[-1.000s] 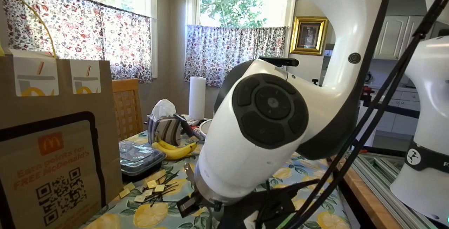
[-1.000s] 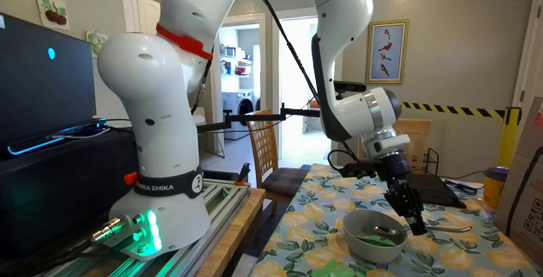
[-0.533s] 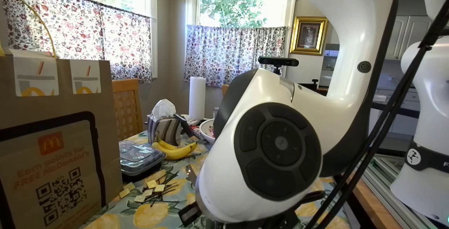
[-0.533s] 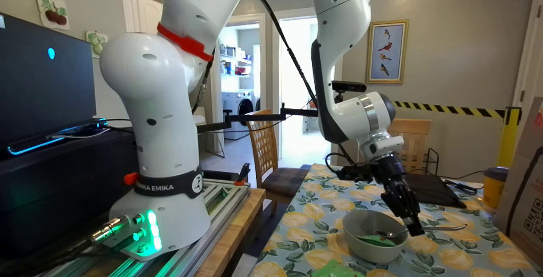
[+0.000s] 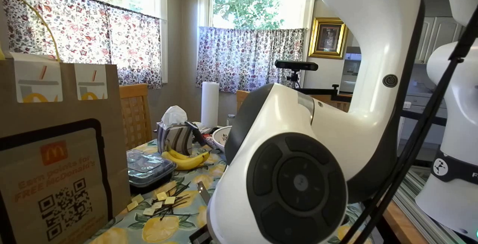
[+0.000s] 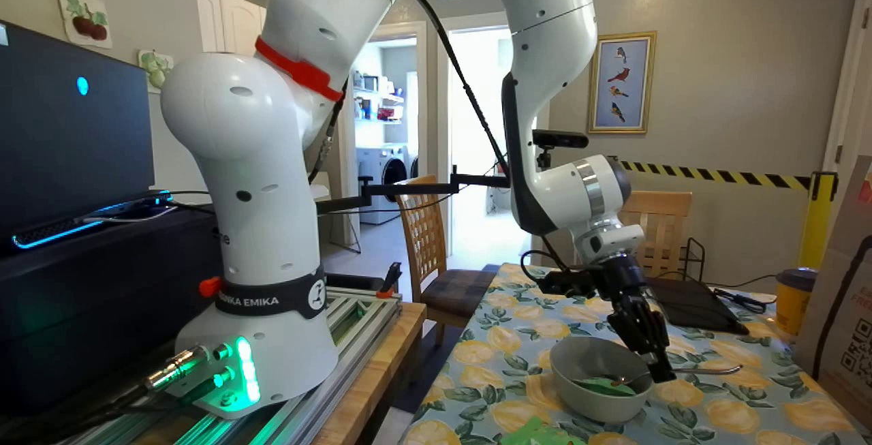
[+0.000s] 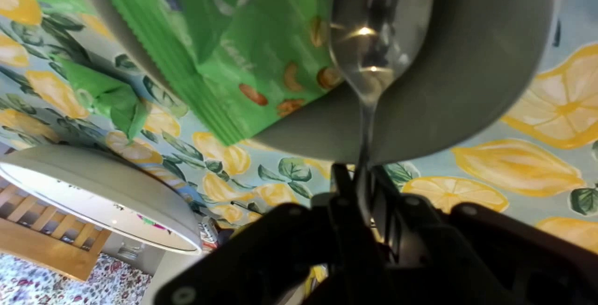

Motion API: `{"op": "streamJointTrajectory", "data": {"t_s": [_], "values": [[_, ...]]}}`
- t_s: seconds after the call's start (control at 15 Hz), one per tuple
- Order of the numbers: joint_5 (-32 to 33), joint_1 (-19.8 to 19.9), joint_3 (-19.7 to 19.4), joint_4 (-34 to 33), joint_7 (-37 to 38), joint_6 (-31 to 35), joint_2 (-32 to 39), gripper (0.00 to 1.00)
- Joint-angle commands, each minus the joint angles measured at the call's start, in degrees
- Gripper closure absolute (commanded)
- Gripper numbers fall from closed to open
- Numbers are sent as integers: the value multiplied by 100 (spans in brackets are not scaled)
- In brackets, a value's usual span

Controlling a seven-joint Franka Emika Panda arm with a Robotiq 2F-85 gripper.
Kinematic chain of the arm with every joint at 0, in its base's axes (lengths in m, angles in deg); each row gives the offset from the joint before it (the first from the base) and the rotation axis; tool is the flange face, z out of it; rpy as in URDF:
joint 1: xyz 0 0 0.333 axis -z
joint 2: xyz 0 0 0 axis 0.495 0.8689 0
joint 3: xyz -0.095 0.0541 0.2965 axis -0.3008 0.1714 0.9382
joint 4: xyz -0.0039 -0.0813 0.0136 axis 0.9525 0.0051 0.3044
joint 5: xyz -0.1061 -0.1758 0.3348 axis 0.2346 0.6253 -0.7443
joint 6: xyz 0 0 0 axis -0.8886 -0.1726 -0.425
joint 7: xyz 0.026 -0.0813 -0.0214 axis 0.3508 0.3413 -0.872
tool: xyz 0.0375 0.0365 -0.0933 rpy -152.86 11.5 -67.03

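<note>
Where the spoon [image 7: 373, 62] dips, the bowl [image 7: 481, 71] holds packaging [image 7: 261, 71].

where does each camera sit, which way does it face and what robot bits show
An exterior view: near the paper bag, facing the curtains; arm in front, base at right.
An exterior view: near the base, facing the bird picture; base, arm and pincer show.
Wrist view: behind the pincer, looking into the bowl; its dark fingers show, closed on a spoon.
Shared: both exterior views show arm, base and paper bag.
</note>
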Motion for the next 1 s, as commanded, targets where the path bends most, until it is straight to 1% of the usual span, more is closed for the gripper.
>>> {"op": "streamJointTrajectory", "data": {"t_s": [0.0, 0.2, 0.53, 0.73, 0.93], "values": [[-4, 0, 88, -277, 62, -169, 219, 96], [-26, 93, 124, -248, -90, -10, 186, 96], [-67, 298, 165, -181, -402, 463, 106, 96], [-65, 380, 141, -128, -465, 746, 36, 96], [-39, 401, 110, -96, -422, 884, 13, 96]]}}
